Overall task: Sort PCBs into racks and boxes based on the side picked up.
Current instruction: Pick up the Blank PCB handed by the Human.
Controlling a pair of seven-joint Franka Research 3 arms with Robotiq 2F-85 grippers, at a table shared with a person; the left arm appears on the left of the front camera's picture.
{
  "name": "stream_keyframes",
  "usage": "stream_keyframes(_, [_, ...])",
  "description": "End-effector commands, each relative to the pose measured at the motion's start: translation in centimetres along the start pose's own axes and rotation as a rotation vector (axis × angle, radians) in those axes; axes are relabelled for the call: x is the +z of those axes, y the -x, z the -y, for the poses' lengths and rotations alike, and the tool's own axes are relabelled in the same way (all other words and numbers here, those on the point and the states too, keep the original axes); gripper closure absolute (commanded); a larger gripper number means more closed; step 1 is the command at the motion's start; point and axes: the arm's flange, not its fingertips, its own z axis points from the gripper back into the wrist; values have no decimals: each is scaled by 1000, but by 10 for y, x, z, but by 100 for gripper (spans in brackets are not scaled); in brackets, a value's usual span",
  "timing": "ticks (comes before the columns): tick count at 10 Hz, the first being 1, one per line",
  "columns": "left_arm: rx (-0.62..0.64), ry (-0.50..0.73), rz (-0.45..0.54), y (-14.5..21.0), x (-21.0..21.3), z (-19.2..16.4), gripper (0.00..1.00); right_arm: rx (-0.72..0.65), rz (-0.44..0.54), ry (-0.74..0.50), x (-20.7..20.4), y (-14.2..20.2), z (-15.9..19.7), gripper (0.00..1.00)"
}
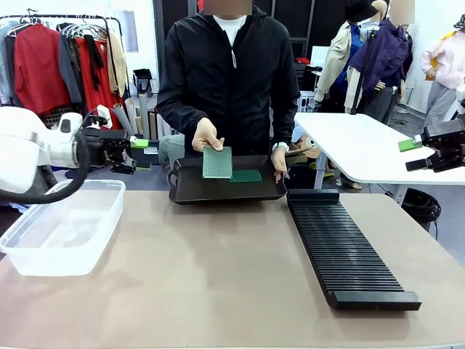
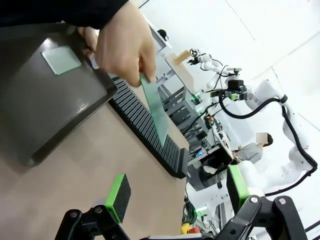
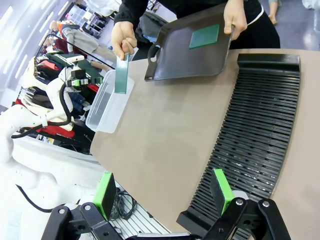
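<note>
A black tray (image 1: 189, 190) sits at the far edge of the counter (image 1: 218, 276), in front of the person. One PCB (image 1: 245, 176) lies flat in the tray. A second PCB (image 1: 217, 162) hangs upright just above the tray, pinched at its top edge by the person's hand (image 1: 207, 135); the other hand (image 1: 279, 161) grips the tray's rim. The slotted rack (image 1: 341, 247) starts just beside the tray's right corner, and the clear box (image 1: 65, 225) stands apart on the tray's left. The left gripper (image 1: 139, 154) hovers left of the tray and the right gripper (image 1: 411, 155) well to its right, both with fingers spread and holding nothing.
</note>
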Motion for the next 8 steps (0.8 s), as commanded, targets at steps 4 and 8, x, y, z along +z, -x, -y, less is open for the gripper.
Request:
stream_keyframes(4, [65, 45, 7, -10, -47, -27, 0, -4, 2, -3, 0, 0, -1, 0])
stream_keyframes(8, [72, 48, 40, -12, -74, -45, 0, -4, 2, -3, 0, 0, -1, 0])
